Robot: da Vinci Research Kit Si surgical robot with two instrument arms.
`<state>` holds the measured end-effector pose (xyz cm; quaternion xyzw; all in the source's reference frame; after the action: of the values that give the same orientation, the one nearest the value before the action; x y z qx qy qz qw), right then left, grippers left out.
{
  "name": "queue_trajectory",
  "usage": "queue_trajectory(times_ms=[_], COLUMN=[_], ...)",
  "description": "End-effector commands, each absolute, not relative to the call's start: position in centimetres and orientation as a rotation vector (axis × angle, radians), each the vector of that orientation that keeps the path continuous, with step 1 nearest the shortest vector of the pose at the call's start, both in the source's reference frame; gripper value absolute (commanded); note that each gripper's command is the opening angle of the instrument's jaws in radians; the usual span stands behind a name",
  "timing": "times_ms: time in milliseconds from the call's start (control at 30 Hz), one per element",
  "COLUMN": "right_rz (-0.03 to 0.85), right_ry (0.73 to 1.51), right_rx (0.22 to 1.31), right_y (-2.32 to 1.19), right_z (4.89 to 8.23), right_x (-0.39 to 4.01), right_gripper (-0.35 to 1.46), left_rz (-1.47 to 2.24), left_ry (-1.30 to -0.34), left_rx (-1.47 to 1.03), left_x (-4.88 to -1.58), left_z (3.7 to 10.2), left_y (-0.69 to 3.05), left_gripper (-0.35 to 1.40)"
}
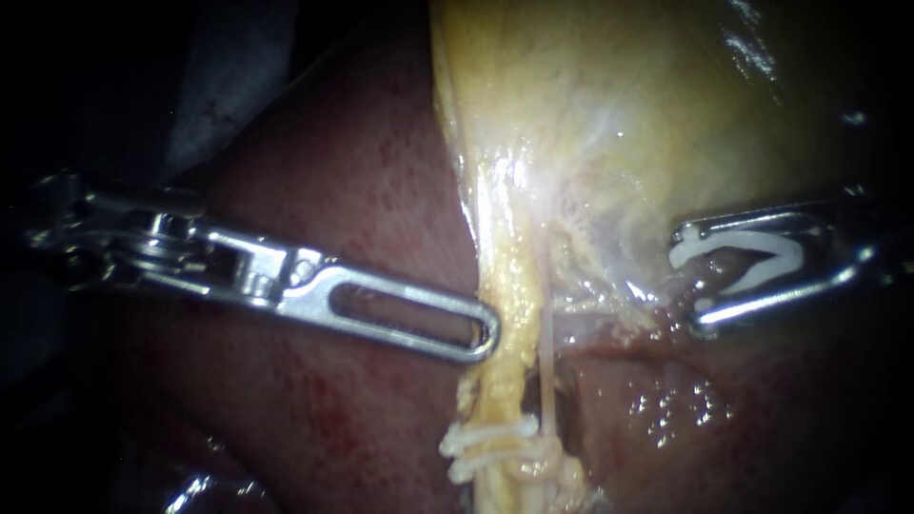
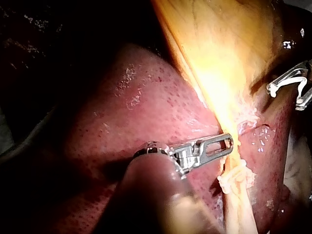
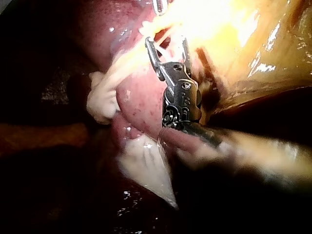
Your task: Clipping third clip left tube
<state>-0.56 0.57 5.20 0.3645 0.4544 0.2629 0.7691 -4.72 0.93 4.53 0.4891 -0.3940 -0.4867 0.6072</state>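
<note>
Close view of a dark red liver (image 1: 362, 190) on the left and a yellow gallbladder (image 1: 619, 114) at the far right. From the gallbladder, the left tube (image 1: 502, 314), a broad yellow band, runs toward the near edge of the scene, with a thinner pale tube (image 1: 547, 352) just to its right. 2 white clips (image 1: 486, 440) already cross the left tube near its near end. The left instrument (image 1: 486, 333) reaches in over the liver; its tool is closed, the slotted jaws lying together and gripping the left edge of the left tube at the tip, farther along it than the 2 clips. The right instrument (image 1: 693, 276) is to the right of both tubes and apart from them; its tool grips an open white clip (image 1: 771, 269) between its spread jaws.
</note>
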Motion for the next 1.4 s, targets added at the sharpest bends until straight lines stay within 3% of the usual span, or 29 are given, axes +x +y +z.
queue_trajectory(times_ms=[33, 833, 1400], right_rz=[0.57, 0.568, 0.515], right_ry=[0.986, 0.987, 0.981], right_rx=[0.791, 0.785, 0.813], right_y=[0.57, 0.48, 0.07], right_z=[5.2, 5.27, 5.61], right_x=[-0.56, -0.48, 0.01], right_gripper=[0.54, 0.54, 0.53], left_rz=[-1.125, -1.146, -1.151], left_ry=[-0.911, -0.921, -0.922], left_rx=[1.13, 1.138, 1.14], left_x=[-4.72, -4.21, -4.18], left_z=[4.53, 4.11, 4.04], left_y=[0.93, 1.08, 1.1], left_gripper=[-0.35, -0.35, -0.35])
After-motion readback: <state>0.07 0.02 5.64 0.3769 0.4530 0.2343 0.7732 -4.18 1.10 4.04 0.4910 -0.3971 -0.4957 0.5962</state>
